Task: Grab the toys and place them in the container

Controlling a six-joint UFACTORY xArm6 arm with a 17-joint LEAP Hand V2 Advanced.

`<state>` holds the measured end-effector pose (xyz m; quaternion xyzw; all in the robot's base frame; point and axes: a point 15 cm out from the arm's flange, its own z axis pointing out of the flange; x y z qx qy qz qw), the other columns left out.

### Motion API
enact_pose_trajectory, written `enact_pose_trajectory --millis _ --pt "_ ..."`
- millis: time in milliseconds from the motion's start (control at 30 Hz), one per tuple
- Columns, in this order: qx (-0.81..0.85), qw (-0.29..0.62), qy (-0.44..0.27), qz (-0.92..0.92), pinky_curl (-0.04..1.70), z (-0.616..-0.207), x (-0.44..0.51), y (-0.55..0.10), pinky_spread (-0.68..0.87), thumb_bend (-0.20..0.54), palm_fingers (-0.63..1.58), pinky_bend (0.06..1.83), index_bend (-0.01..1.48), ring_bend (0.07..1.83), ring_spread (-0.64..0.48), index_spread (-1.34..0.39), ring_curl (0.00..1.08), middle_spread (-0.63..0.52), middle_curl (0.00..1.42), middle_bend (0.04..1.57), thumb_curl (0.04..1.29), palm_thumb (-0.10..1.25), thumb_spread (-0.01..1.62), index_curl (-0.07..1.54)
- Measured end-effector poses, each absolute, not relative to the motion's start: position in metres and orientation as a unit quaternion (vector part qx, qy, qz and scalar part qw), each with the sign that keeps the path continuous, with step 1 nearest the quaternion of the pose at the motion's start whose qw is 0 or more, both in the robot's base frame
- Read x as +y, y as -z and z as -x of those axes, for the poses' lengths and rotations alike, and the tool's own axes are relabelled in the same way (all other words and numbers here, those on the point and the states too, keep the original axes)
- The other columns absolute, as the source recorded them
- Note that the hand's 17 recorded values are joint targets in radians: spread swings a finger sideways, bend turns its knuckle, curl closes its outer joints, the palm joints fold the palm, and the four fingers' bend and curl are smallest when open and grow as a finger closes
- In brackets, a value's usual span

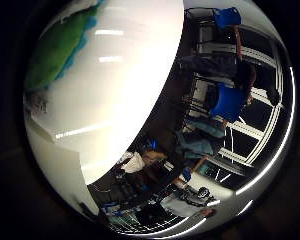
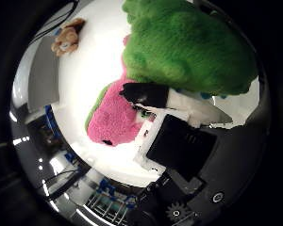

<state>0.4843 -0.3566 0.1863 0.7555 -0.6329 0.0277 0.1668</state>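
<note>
Green plush toy [image 2: 188, 47]: is being seen close to the palm, lying on the white surface [image 2: 94, 75].
Pink plush toy [image 2: 115, 117]: is lying beside the green one, touched by a black fingertip.
Brown plush toy [image 2: 66, 40]: is lying well apart, near a grey container [image 2: 42, 80].
Hand [image 2: 179, 122]: whether open or closed cannot be told.
</note>
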Motion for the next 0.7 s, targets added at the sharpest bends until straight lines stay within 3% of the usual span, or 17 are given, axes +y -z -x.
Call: enact_pose_trajectory --millis 133,233,400,700 --pt "-0.631 0.168 -0.007 -0.757 0.67 -0.470 -0.354 -0.198 -0.30 0.002 1.14 1.28 0.96 1.27 -0.27 -0.32 0.67 -0.22 0.79 1.17 0.37 0.85 1.02 0.64" --pt "-0.636 0.161 -0.010 -0.755 0.74 -0.464 -0.351 -0.217 -0.27 0.021 1.10 1.33 1.07 1.31 -0.26 -0.28 0.72 -0.20 0.82 1.24 0.43 0.98 1.01 0.71" --pt "-0.643 0.153 -0.005 -0.751 0.84 -0.451 -0.341 -0.248 -0.22 -0.004 1.06 1.35 1.09 1.34 -0.26 -0.24 0.78 -0.17 0.84 1.31 0.51 1.07 1.00 0.76" --pt "-0.652 0.146 0.012 -0.744 1.01 -0.412 -0.314 -0.319 -0.18 -0.014 1.05 1.27 1.07 1.32 -0.25 -0.23 0.84 -0.14 0.82 1.35 0.60 1.07 0.99 0.81"
